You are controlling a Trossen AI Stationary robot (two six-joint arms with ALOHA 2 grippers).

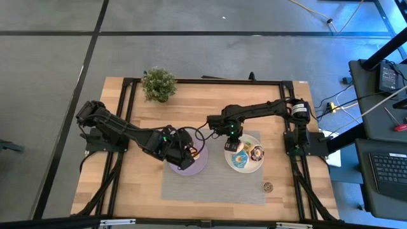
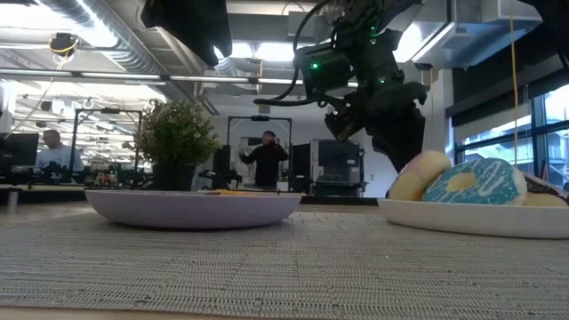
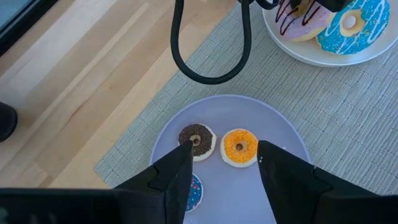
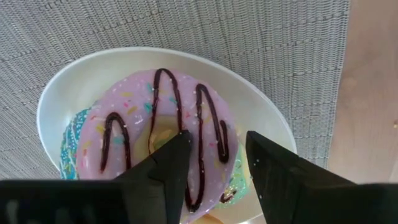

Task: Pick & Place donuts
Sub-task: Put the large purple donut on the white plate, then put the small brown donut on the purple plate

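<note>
Right pincer (image 4: 214, 163) open, above pink donut (image 4: 163, 134)

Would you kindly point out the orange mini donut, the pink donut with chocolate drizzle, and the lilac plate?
orange mini donut (image 3: 239, 147): left wrist view, on its orange icing beside the hole.
pink donut (image 4: 134, 124): right wrist view, on the pink icing between drizzle lines.
lilac plate (image 3: 273, 127): left wrist view, on bare plate near the rim.
</note>
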